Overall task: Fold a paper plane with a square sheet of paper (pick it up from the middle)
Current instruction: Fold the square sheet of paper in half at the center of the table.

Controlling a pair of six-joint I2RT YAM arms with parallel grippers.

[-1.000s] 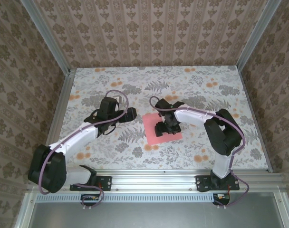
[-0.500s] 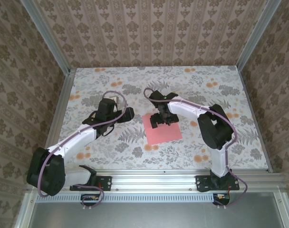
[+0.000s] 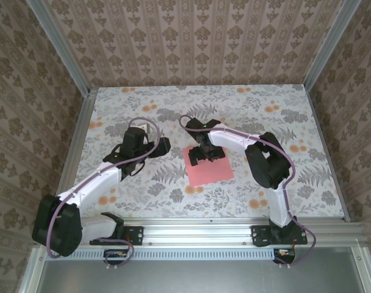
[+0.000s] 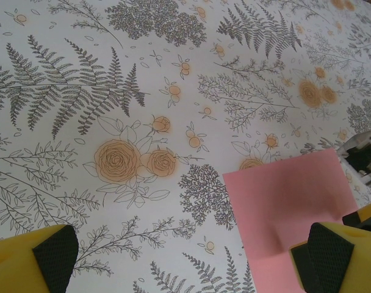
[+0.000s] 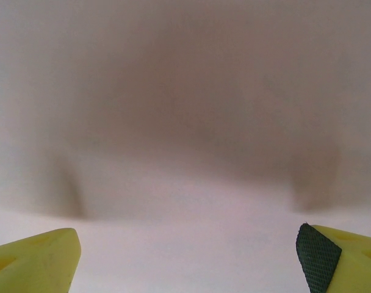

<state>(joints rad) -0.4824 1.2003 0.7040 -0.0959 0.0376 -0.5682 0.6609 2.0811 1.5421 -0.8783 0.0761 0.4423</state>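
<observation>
The square sheet of paper (image 3: 211, 171) is salmon pink and lies flat on the flowered table (image 3: 246, 110). My right gripper (image 3: 201, 155) points down over its far left part, jaws open, nothing between them. In the right wrist view the pale pink paper (image 5: 185, 183) is blurred and very close between the yellow fingers (image 5: 36, 259). My left gripper (image 3: 165, 146) hovers open just left of the sheet. In the left wrist view the sheet (image 4: 283, 201) sits by the right finger pad (image 4: 326, 262). The paper plane is out of view.
Orange printed flowers (image 4: 117, 160) and grey ferns cover the tabletop. Patterned walls with metal corner posts (image 3: 57, 46) close in three sides. An aluminium rail (image 3: 198, 229) carries both arm bases at the near edge. Part of the right gripper (image 4: 363, 160) shows at the left wrist view's right edge.
My right gripper has opened wider and moved from the sheet's middle toward its far left corner. The sheet stays flat. The left arm has barely shifted.
</observation>
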